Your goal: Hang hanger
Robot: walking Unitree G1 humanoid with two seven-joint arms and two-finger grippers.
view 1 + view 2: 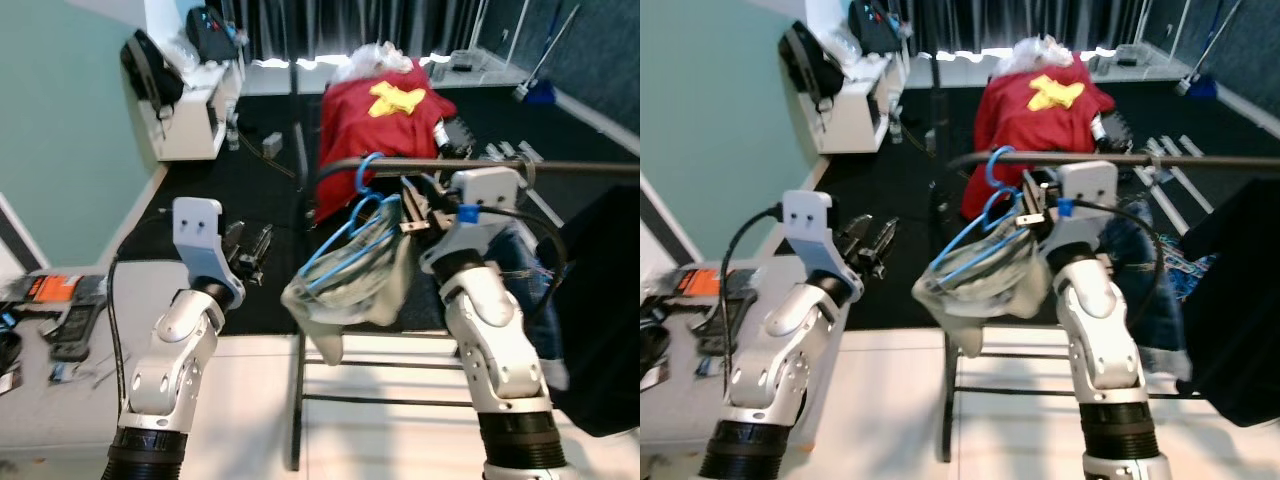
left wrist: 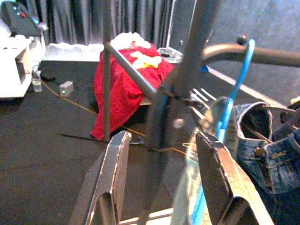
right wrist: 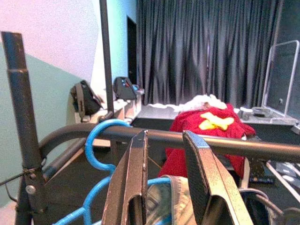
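A blue hanger (image 1: pixel 352 232) carrying a pale garment (image 1: pixel 352 288) has its hook (image 3: pixel 101 140) over the dark rack bar (image 3: pixel 225 144). My right gripper (image 1: pixel 412 203) is right beside the hanger's top, just under the bar. Its fingers (image 3: pixel 133 178) stand apart, and the garment's collar and a bit of blue hanger show in the gap. My left gripper (image 1: pixel 247 248) is held out to the left of the rack, open and holding nothing. Its fingers (image 2: pixel 112 173) point at the rack's upright post (image 2: pixel 161 122).
Jeans (image 1: pixel 520 262) and a dark garment (image 1: pixel 600 300) hang on the bar to the right. A red cloth with a yellow patch (image 1: pixel 385 130) lies beyond the rack. A white shelf unit (image 1: pixel 195 115) stands far left. Clutter (image 1: pixel 60 300) lies on a raised grey surface at my left.
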